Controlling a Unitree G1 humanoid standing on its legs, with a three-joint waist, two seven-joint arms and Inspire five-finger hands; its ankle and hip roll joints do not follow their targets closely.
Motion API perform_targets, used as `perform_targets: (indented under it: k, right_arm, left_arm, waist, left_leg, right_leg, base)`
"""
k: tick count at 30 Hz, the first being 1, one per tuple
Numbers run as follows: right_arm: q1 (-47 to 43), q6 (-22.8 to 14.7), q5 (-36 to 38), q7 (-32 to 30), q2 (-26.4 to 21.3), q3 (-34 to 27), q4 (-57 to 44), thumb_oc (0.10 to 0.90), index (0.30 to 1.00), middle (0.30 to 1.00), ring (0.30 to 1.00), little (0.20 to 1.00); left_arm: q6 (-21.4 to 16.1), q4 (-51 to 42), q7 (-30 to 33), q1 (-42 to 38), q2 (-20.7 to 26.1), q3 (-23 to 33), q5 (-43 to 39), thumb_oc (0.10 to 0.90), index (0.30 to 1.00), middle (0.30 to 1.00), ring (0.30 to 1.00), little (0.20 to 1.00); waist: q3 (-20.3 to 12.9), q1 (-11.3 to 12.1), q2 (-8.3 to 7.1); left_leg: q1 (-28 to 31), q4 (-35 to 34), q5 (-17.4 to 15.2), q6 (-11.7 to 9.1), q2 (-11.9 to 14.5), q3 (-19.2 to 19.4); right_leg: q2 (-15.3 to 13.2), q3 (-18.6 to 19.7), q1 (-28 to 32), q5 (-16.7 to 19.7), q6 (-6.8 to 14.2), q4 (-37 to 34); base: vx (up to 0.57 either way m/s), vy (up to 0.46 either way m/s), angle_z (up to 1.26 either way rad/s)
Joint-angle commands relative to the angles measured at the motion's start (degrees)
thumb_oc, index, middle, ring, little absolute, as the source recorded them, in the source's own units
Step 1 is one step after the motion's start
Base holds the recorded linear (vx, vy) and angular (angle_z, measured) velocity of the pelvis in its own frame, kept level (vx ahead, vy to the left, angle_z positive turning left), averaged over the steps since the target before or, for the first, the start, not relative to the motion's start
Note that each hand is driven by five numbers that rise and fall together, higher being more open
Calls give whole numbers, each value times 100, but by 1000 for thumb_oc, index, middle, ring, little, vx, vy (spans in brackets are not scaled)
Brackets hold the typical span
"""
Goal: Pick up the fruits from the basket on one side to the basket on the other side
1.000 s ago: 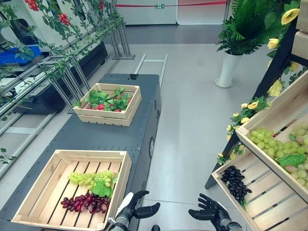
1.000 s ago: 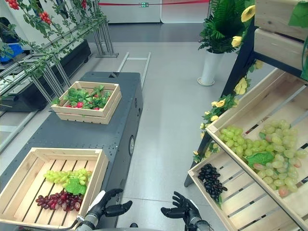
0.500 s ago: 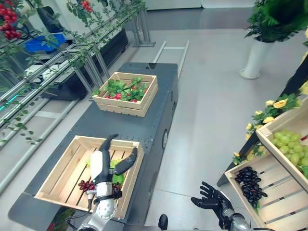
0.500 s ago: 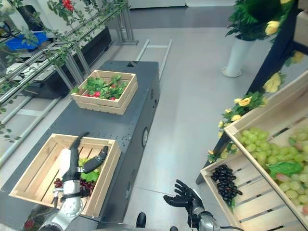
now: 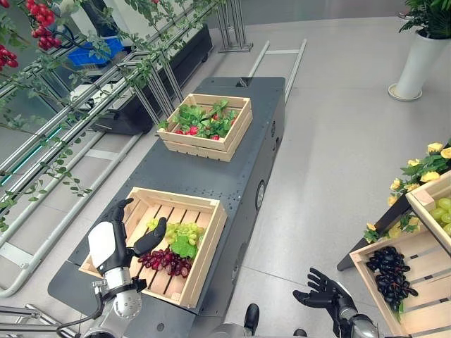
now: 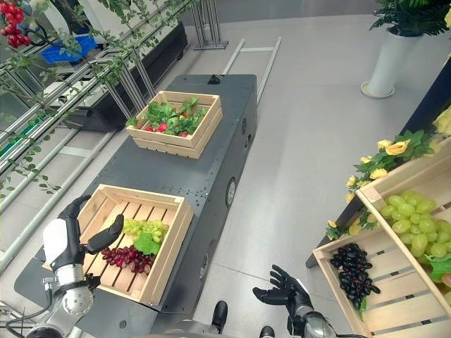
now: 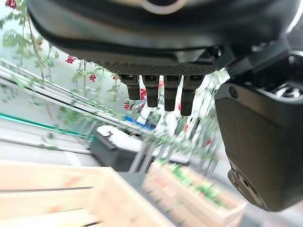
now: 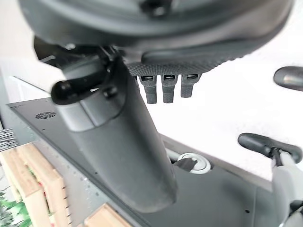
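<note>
On the dark grey worktop point(image 5: 211, 179), the left hand point(image 5: 116, 236) hangs open over the near wooden slatted crate point(image 5: 204, 246) of green and red grapes point(image 5: 169, 246), while the right hand point(image 5: 324, 292) is spread open above the floor.

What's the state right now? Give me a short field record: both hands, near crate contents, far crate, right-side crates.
left hand: open, raised above near crate, holding nothing
right hand: open, high over the floor, empty
near crate: green grapes and dark red grapes inside
far crate: leafy greens with red fruit
lower right crate: black grapes
</note>
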Motion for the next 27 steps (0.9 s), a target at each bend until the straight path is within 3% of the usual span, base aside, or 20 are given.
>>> perform_targets:
  k: [1,6,8,14,21,27]
  right_arm:
    - [-233,-260,-303,9,68,52,-322,800,900,900,900,900]
    - [-473,-283,-375,35,-80,183,-401,800,900,900,900,900]
    - [-833,-302,-273,23,-230,279,-486,800,900,900,900,900]
    - [-1272,-276,-148,-59,-420,351,-581,800,900,900,900,900]
    - [-1411,-61,-294,-260,-581,321,-650,800,900,900,900,900]
    - [-1585,-21,-368,-112,-754,333,-751,800,900,900,900,900]
  left_arm:
    - [288,108,79,-684,858,536,53,800,900,900,900,900]
    - [653,284,113,-829,1172,345,351,800,900,900,900,900]
    - [920,395,179,-1183,1537,70,569,800,900,900,900,900]
    - [1169,494,127,-1780,2102,-405,707,800,900,900,900,900]
    - [1451,441,-133,-2094,2368,-757,787,800,900,900,900,900]
    - [1615,327,-202,-2288,2653,-1146,1139,800,900,900,900,900]
  waist:
    - [183,91,-498]
    - [494,129,-525]
    - [922,158,-575]
    - [1666,235,-693]
    - [1925,267,-770]
    - [2110,250,-751]
  left_leg:
    - [181,498,-969,158,-536,321]
    - [-165,864,-1010,194,-495,363]
    - [-593,1382,-1103,235,-476,425]
    - [-1676,2896,-1528,347,-479,667]
    - [-2362,3903,-1908,438,-484,897]
    - [-2793,4763,-2339,489,-481,1000]
  right_leg:
    - [-316,46,-331,-258,-68,499]
    - [-326,39,-716,-364,-134,937]
    - [-345,35,-1213,-532,-194,1599]
    - [-592,-77,-2205,-1039,-335,3382]
    - [-835,-78,-2821,-1400,-391,4469]
    - [-845,102,-3183,-1739,-445,5188]
  base:
    - [31,95,6]
    - [-88,96,3]
    - [-250,84,4]
    - [-140,91,9]
    - [-36,83,10]
    - [7,88,5]
